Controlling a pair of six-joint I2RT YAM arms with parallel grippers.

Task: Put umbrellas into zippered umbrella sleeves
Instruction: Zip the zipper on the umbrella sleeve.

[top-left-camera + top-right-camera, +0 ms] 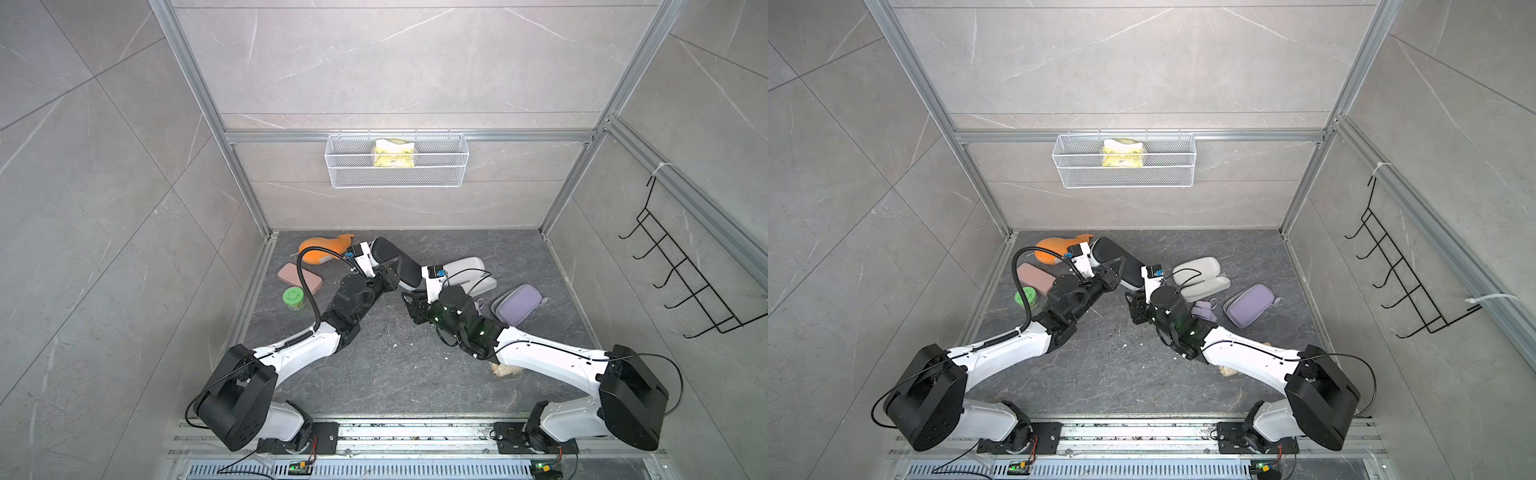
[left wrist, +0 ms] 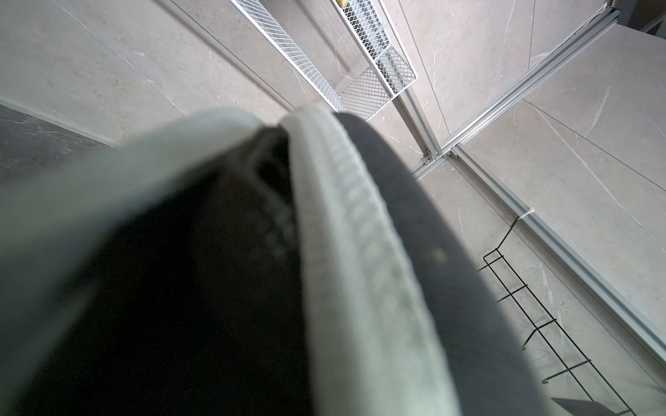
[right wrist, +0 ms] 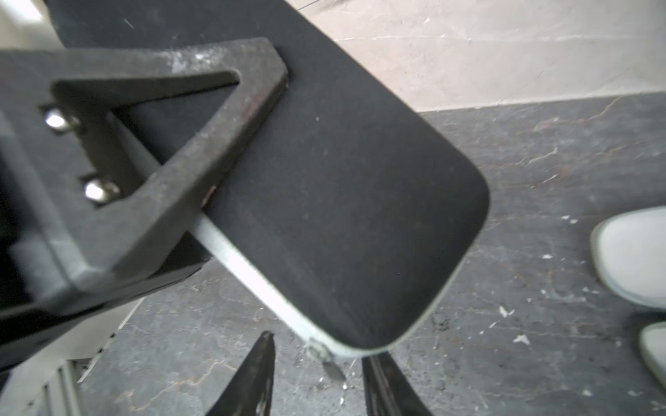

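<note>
Dark marbled surface [image 1: 374, 374]: the black rigid zip-edged sleeve [image 3: 342, 180] is clamped by the left hand [image 1: 394, 268]. Its small metal pull [image 3: 335, 371], straddled by the half-open right hand [image 3: 320, 363], may be missed on closing.

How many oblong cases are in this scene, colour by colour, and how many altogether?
Black case: 1, gripped by the left claw
Cream case: 1, lying open
Lavender case: 1
Pink case: 1
Total: 4
</note>
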